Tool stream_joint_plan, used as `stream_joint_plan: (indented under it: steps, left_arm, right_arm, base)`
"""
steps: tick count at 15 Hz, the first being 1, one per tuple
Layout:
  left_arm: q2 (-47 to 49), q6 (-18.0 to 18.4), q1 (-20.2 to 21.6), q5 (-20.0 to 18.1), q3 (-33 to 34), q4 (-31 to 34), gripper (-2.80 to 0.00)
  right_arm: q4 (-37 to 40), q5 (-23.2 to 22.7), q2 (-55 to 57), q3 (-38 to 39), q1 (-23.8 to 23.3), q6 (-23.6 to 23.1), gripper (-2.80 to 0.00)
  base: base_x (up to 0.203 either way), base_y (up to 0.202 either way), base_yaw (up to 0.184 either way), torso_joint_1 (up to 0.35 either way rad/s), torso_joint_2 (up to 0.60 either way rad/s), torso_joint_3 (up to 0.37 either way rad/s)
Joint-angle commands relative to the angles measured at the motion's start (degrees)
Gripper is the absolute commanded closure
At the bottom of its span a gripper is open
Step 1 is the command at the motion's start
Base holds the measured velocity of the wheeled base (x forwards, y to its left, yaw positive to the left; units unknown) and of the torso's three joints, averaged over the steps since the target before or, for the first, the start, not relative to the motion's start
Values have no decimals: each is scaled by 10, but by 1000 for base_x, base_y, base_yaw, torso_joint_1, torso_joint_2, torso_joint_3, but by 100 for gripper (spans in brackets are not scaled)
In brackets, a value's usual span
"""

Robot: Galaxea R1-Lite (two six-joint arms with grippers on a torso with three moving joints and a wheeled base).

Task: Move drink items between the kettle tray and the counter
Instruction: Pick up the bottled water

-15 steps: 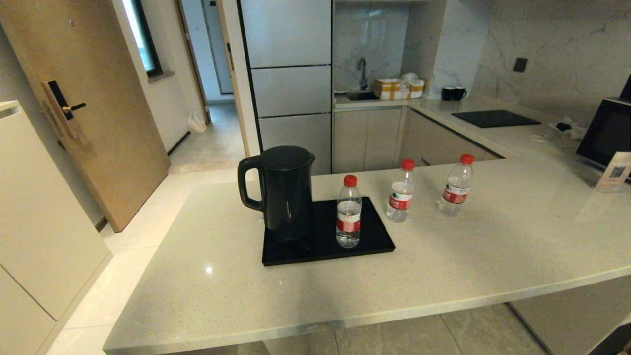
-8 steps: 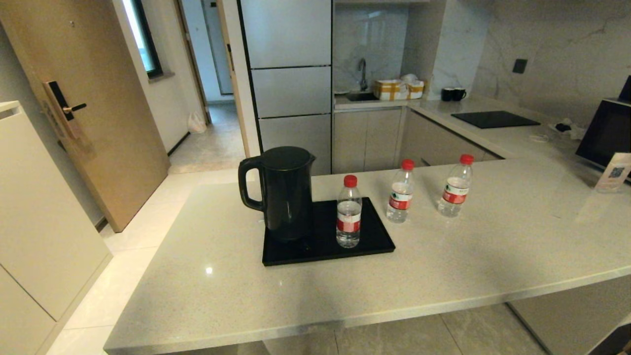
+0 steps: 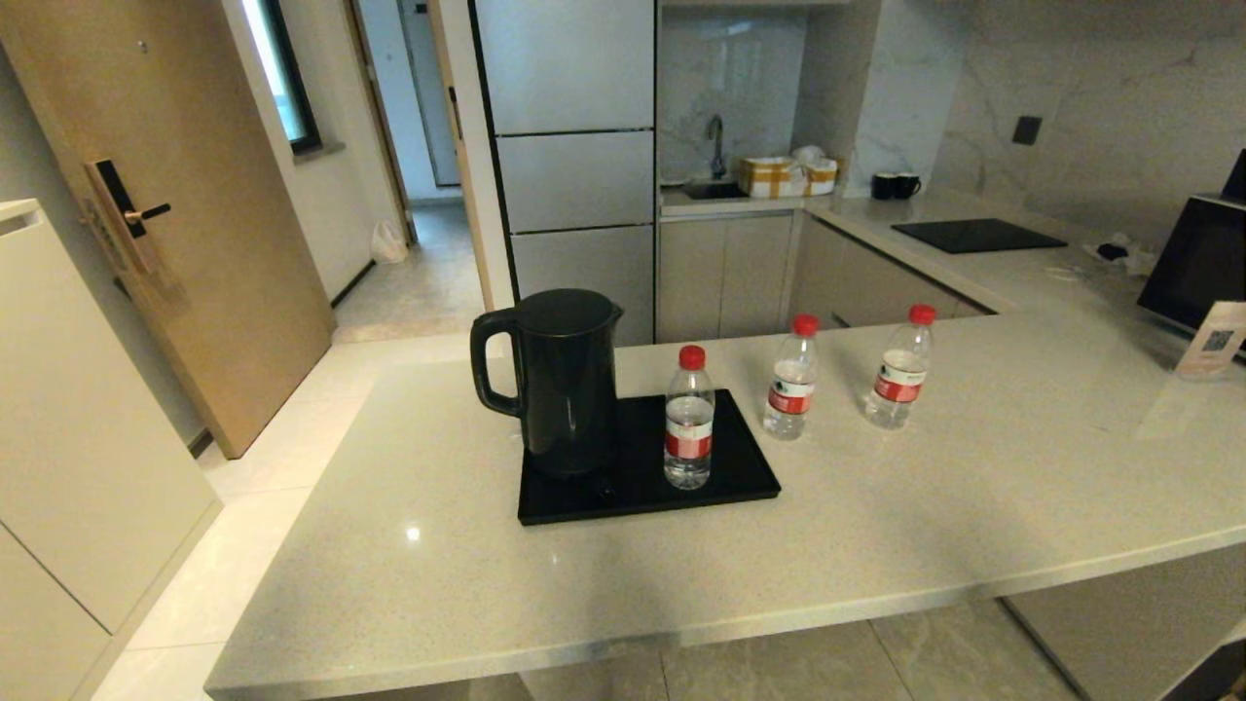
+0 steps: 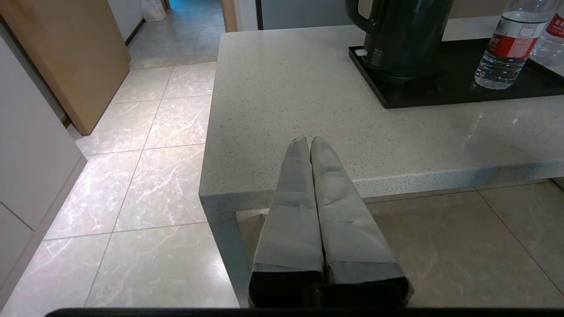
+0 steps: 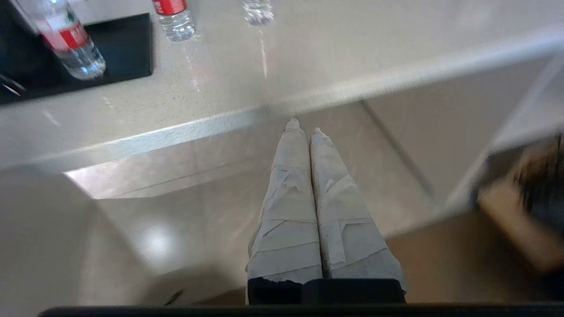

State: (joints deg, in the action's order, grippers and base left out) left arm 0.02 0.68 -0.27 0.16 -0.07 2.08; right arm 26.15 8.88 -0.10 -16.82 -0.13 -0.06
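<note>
Both grippers, left point(image 4: 310, 140) and right point(image 5: 303, 128), hang clenched and empty below my desk point(image 3: 876, 526) edge, so nothing's gripped: one bottle point(image 3: 689, 419) stands on the tray point(image 3: 750, 467) beside the kettle point(image 3: 560, 380), two bottles point(image 3: 793, 380) on the desk.

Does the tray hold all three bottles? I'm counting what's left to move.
No, one bottle stands on the tray; two stand beside it.

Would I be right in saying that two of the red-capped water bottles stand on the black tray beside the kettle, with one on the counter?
Not quite: it is the other way round. In the head view only one water bottle stands on the black tray beside the kettle. The other two bottles stand on the counter, to the tray's right.
</note>
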Motion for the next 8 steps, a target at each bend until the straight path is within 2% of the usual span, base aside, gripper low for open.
stream_joint_plan:
  steps: [1, 2, 3, 6, 8]
  left_arm:
    - [0, 0, 0, 0, 0, 0, 0]
    - [-1, 0, 0, 0, 0, 0, 0]
    - [-1, 0, 0, 0, 0, 0, 0]
    - [0, 0, 0, 0, 0, 0, 0]
    - [0, 0, 0, 0, 0, 0, 0]
  right_arm:
    - [-250, -20, 1, 130, 0, -43, 0]
    - [-321, -45, 1, 155, 0, -51, 0]
    - [-342, -62, 1, 162, 0, -53, 0]
    - [-286, -92, 1, 169, 0, -37, 0]
    - [-262, -92, 1, 169, 0, -29, 0]
  base:
    - [0, 0, 0, 0, 0, 0]
    - [0, 0, 0, 0, 0, 0]
    - [0, 0, 0, 0, 0, 0]
    - [0, 0, 0, 0, 0, 0]
    - [0, 0, 0, 0, 0, 0]
